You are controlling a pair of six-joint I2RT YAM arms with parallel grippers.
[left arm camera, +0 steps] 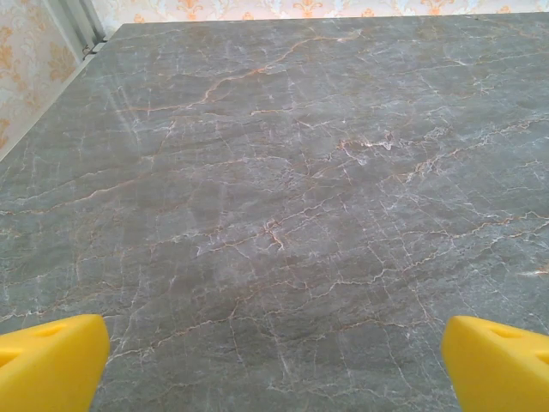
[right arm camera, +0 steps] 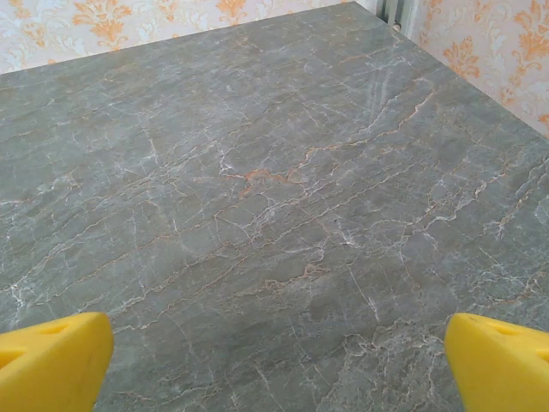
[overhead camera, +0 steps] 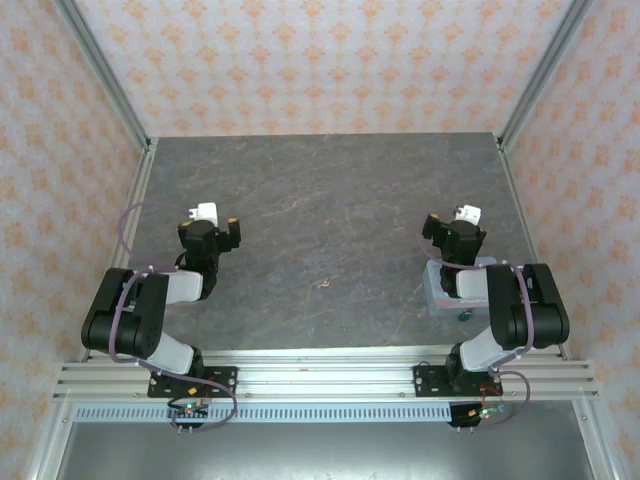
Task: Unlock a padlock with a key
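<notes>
Both arms sit folded, left pincer (left arm camera: 274, 365) and right pincer (right arm camera: 274, 365) released, empty, above the table (overhead camera: 330, 220).

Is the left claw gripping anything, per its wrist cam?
No: the left claw is open, its yellow fingertips wide apart, with bare marble table between them.

Grey veined table (overhead camera: 330, 190) — pale-blue tin (overhead camera: 439, 292) and tiny padlock (overhead camera: 465, 315) at right, pale speck (overhead camera: 322, 284) mid-table.

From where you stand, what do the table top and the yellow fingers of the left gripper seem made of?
Table top: likely stone or stone-print laminate, matt grey with pale and orange veins. Left gripper fingers: probably plastic, smooth, evenly yellow.
</notes>
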